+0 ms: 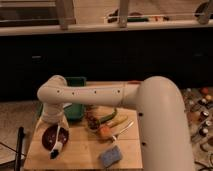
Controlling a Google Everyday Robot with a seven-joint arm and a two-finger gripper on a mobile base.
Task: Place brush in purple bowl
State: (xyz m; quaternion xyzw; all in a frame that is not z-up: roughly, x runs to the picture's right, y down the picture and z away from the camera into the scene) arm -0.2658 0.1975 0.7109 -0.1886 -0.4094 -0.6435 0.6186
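**Gripper finger slanted across the view of the bowl, gripper close above**

Nearest, toward the front edge of the wooden table (82, 149): grey-blue sponge (111, 156), lying flat, well apart from the bowl. To its left, a gripper finger, tilted, with its dark tip seen at or just past the near rim of the purple bowl (46, 139). Slim white finger slanting up and back over the bowl's reddish inside. Directly above the bowl, the gripper (56, 126), hanging from the bent white arm (100, 94), its white finger reaching down in front of the bowl. Jaws wide or narrow: impossible to say from this angle.

Mid-table, right of the bowl: silvery metal utensil (123, 131), just beside an orange item (104, 132) and a yellowish-green one (116, 120). Farther back, green rectangular tray (76, 95), partly behind the arm. Beyond the table, dark cabinet fronts (150, 55) under a pale counter edge (100, 27).
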